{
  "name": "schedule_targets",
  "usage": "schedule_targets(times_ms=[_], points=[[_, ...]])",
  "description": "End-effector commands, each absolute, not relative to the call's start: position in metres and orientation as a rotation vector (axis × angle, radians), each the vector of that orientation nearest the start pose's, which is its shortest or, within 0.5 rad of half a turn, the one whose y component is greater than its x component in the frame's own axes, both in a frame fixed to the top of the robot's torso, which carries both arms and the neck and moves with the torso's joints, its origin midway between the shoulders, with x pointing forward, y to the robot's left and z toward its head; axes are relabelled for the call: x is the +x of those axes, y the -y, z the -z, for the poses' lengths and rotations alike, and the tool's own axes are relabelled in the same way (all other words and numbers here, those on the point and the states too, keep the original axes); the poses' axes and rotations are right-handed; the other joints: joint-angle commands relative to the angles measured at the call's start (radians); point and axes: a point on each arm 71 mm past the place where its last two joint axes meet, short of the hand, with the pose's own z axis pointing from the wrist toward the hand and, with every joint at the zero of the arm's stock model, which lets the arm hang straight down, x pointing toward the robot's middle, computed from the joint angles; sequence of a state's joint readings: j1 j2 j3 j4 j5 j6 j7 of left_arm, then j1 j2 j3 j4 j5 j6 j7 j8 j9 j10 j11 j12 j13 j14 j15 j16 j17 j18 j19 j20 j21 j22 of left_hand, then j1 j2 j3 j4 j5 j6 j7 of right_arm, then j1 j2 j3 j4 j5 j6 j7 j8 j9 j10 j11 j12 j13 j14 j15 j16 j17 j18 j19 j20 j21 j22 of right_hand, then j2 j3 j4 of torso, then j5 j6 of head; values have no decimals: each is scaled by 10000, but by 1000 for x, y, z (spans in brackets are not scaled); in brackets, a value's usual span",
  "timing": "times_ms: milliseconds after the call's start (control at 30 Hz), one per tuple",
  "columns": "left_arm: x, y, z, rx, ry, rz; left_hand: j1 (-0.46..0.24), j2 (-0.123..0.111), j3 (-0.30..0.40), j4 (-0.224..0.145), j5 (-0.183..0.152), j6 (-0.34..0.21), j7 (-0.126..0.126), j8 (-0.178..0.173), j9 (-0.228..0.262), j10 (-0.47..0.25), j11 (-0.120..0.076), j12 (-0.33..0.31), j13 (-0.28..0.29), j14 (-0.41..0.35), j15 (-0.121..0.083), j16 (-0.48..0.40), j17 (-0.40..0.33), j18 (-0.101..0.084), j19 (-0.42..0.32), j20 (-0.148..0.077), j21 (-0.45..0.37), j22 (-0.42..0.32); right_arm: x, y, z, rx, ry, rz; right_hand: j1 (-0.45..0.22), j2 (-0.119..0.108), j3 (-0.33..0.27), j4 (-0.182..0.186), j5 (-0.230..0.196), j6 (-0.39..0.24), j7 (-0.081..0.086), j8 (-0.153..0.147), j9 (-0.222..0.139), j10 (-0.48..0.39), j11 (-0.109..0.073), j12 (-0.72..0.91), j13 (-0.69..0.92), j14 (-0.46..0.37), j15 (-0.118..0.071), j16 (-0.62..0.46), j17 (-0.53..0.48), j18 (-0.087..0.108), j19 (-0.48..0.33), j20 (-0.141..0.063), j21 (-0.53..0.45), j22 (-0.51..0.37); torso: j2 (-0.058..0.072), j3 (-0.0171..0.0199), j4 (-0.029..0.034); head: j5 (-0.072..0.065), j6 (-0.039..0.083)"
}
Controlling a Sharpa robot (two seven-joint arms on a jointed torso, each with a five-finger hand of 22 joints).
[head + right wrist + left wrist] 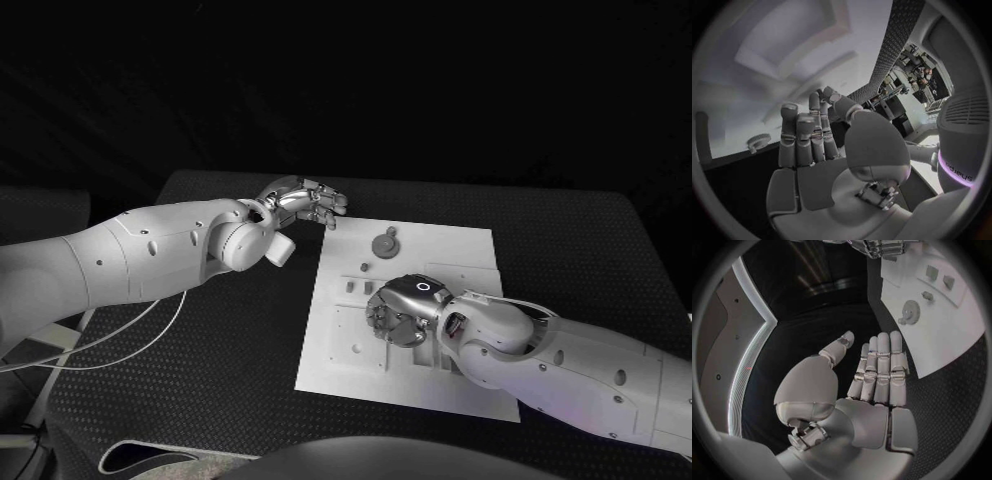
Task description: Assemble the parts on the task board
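Left hand [306, 203] hovers off the board's [447, 255] far corner, fingers partly curled and side by side, holding nothing (its wrist view confirms). Right hand [402, 308] sits low over mid-board, fingers closed on a small part. A round gear-like part [385, 243] lies near the far edge.

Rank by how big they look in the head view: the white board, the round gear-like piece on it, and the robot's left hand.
1. Task board, by far the largest.
2. Left hand.
3. Gear-like part, the smallest.
The hand may sit nearer the camera, so its real size stays unsure.
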State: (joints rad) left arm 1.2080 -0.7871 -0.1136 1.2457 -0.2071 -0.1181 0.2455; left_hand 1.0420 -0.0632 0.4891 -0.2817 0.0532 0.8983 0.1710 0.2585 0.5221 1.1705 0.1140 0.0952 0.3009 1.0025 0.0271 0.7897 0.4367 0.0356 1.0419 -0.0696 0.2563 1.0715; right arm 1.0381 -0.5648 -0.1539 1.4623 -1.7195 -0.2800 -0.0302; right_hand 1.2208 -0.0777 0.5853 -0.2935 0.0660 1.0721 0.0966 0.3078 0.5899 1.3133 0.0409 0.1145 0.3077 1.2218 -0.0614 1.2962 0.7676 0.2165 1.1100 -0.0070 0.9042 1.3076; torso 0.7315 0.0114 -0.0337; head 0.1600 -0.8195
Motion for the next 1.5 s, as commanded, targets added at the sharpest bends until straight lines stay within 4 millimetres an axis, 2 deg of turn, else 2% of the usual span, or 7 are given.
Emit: schedule_targets(times_ms=[33,367,633,767,833,1167,1500], points=[[522,-254,222,-9712,-16897,13325,-89,16,-65,7,26,-38,-6,45,-11,56,-13,-21,-14,55,21,-40,13,182,53,7,-42,-14,410,65,295,-6371,-17765,-8341,-8,95,48,-12,24,61,2,30,23,51,5,24,-3,-12,-84,-57,-8,453,12,-93,7,77,-1,-1,6,-14,-6],[522,-255,222,-9712,-16887,13314,-90,11,-67,6,25,-39,-6,47,-14,56,-13,-21,-15,57,21,-47,22,181,54,7,-46,-15,413,69,296,-6019,-17933,-8402,-226,23,1,8,25,-82,80,-74,10,-106,79,-93,-60,-117,-8,-105,-7,453,-62,-50,-38,82,-8,3,-13,15,-20],[522,-255,222,-9724,-16876,13286,-92,5,-69,6,25,-42,-6,48,-16,55,-13,-22,-17,57,21,-52,27,180,55,7,-48,-16,415,72,295,-5622,-17806,-8653,-774,-827,-215,82,23,-1442,670,-847,-316,-1244,599,-521,-399,-622,500,-141,47,453,-395,169,-169,114,-8,12,-12,14,-4],[523,-257,222,-9732,-16831,13248,-97,4,-72,9,25,-44,-4,47,-18,55,-12,-23,-17,58,21,-56,31,178,56,8,-50,-17,415,74,294,-5520,-17713,-8651,-1218,-1286,-284,239,24,-1848,862,-1065,-466,-1630,745,-508,-535,-796,646,-89,80,453,-494,256,-193,129,-3,17,-9,4,6],[523,-257,222,-9733,-16836,13251,-97,3,-72,9,25,-46,-4,47,-19,55,-12,-23,-18,58,21,-57,33,178,56,7,-50,-17,415,75,293,-5445,-17624,-8653,-1359,-1457,-200,346,30,-2055,859,-1155,-539,-1867,827,-504,-615,-920,725,-49,99,453,-567,284,-207,140,-7,17,-16,-7,17],[523,-259,222,-9759,-16802,13191,-96,14,-68,13,27,-47,-4,49,-22,56,-12,-22,-19,61,21,-63,42,179,60,6,-53,-17,414,90,280,-4464,-16820,-9088,-1439,-1524,-55,494,19,-2029,951,-1051,-561,-1852,817,-370,-630,-911,717,144,128,453,-502,247,-75,182,-7,24,-28,-51,70],[523,-260,221,-9730,-16736,13220,-87,18,-63,10,27,-42,-6,54,-23,61,-15,-20,-20,67,18,-69,52,180,64,3,-56,-18,432,118,233,-3723,-16222,-9200,-1140,-1142,7,133,15,-1797,824,-822,-537,-1294,565,-46,-481,-671,472,260,65,453,-349,118,90,180,-8,14,-35,-195,270]])
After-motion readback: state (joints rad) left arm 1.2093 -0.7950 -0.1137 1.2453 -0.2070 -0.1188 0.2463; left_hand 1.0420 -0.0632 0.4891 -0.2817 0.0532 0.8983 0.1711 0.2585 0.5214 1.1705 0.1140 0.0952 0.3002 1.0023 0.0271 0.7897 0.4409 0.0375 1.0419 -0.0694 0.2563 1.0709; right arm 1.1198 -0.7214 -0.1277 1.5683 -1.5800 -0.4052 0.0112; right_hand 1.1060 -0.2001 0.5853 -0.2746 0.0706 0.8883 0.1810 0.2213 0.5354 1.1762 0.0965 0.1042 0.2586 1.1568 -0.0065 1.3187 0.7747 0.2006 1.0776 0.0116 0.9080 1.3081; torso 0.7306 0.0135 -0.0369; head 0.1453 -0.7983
